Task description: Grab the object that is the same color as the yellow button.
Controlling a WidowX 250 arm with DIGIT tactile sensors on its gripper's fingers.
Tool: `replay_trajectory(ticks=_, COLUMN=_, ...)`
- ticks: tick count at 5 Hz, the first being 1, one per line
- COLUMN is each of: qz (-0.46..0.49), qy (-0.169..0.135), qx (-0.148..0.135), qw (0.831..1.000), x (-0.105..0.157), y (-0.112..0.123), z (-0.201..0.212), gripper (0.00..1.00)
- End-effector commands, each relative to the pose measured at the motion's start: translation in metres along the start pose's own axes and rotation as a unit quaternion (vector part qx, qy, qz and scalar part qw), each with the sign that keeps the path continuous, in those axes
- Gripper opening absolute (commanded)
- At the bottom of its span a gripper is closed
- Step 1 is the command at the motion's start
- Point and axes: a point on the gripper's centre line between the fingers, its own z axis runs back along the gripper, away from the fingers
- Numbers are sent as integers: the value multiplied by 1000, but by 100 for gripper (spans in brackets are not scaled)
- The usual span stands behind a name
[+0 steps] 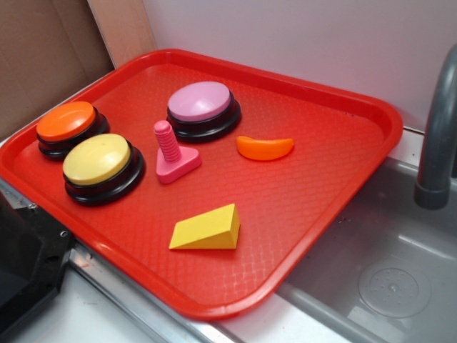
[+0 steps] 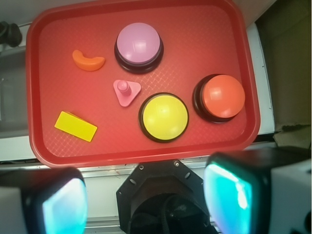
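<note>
Exterior view. Red plastic tray with a textured floor, resting partly over the edge of a grey sink. Small matte yellow plastic wedge, cheese-slice shape, lies alone on the tray floor near the front rim, thin end pointing left. Large round button with a domed pale-yellow top on a black base sits at the tray's left side, well apart from the wedge. Behind it, touching or just beside, an orange-topped round button on a black base. Pink-lilac-topped round button on a black base stands toward the back. Pink plastic bolt-shaped piece, threaded shaft up, stands between the yellow and lilac buttons. Orange plastic crescent piece lies right of the lilac button. Grey faucet pipe at the right edge. Gripper not seen here.

Wrist view. Looking down on the whole tray from above. Gripper hangs off the tray's near rim, its two fingers blurred at the bottom corners, spread wide, nothing between them. Wedge lies at lower left of the tray, near the rim, clear of everything. Yellow button sits right of centre, bolt piece just beside it.
</note>
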Motion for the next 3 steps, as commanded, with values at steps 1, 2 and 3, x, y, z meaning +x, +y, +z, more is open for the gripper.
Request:
replay_trajectory(ticks=1, qz=-175, qy=-24, qx=20, qw=984, x=33, y=-25, z=-20, gripper=100)
replay_trajectory(ticks=2, qz=-296, qy=-40, qx=15, qw=954, x=42, y=-53, z=-44, gripper=100)
replay_trajectory(ticks=3, qz=-406, qy=-72, qx=-49, qw=910, x=48, y=-78, z=-78, gripper=100)
